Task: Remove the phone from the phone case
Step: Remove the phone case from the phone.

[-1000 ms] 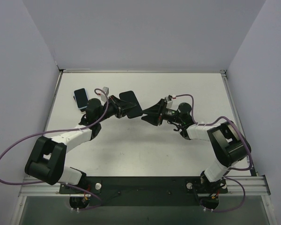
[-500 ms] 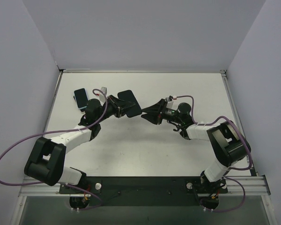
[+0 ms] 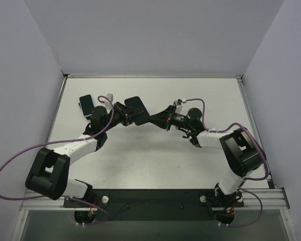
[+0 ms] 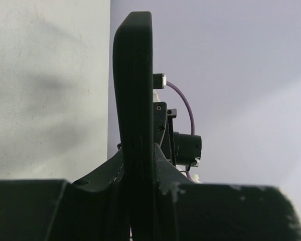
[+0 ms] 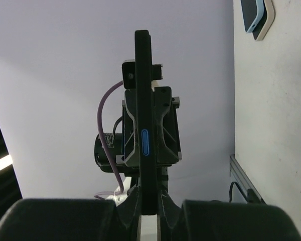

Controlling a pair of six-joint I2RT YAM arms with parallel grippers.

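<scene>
A black phone case (image 3: 137,110) with the phone in it is held on edge above the table, between the two arms. My left gripper (image 3: 128,116) is shut on its left end. In the left wrist view the case (image 4: 134,95) rises edge-on from between the jaws of that gripper (image 4: 139,168). My right gripper (image 3: 153,119) is shut on the opposite end. The right wrist view shows the case's thin side (image 5: 144,95) with a blue side button, clamped in the right gripper (image 5: 148,198). The phone itself cannot be told apart from the case.
Flat at the table's far left lies a dark phone on light blue and white cases (image 3: 87,105), which the right wrist view also catches as a stack of cases (image 5: 258,15). Grey walls stand on three sides. A metal rail (image 3: 155,198) runs along the near edge.
The right gripper moved left up to the case and shut on its end. The left gripper kept its grip, and the case shifted slightly left.
</scene>
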